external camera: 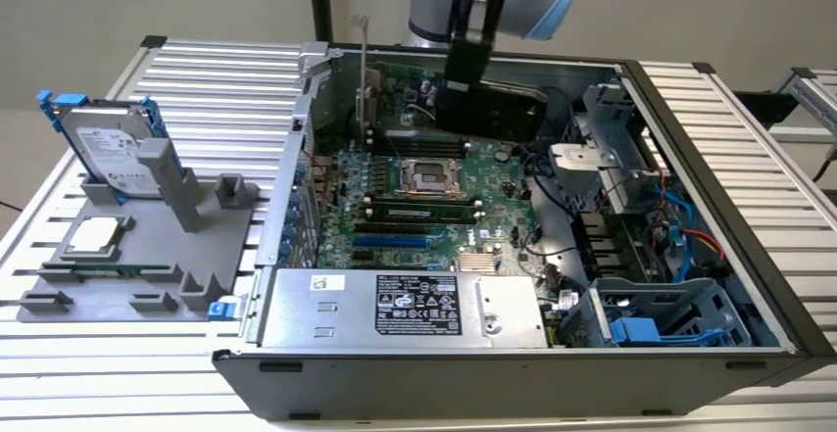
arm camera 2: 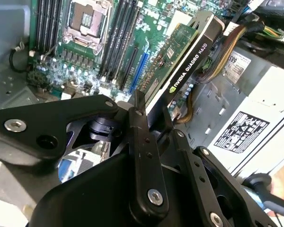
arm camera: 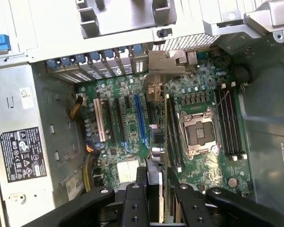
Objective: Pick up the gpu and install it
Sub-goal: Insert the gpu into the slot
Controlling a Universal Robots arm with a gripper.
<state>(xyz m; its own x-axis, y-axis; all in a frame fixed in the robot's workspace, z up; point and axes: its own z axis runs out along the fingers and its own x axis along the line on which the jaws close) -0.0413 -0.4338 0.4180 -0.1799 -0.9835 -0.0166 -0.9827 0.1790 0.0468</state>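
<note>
One gpu (arm camera 2: 189, 61) clamped edgewise in the jaws, above one motherboard (arm camera: 128, 123), inside one open case (external camera: 523, 388)

The gpu (arm camera 2: 193, 48), a thin card with a black cooler, green board and silver end bracket, stands on edge over the motherboard (external camera: 432, 207), clamped by the gripper (arm camera: 163, 184).

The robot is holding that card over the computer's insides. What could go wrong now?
The tool pinches the gpu near its middle only, so it might tilt or slip. In the first wrist view it hangs nearer the memory slots than the long blue slot, so it could bump them. The cables beside it could snag.
</note>
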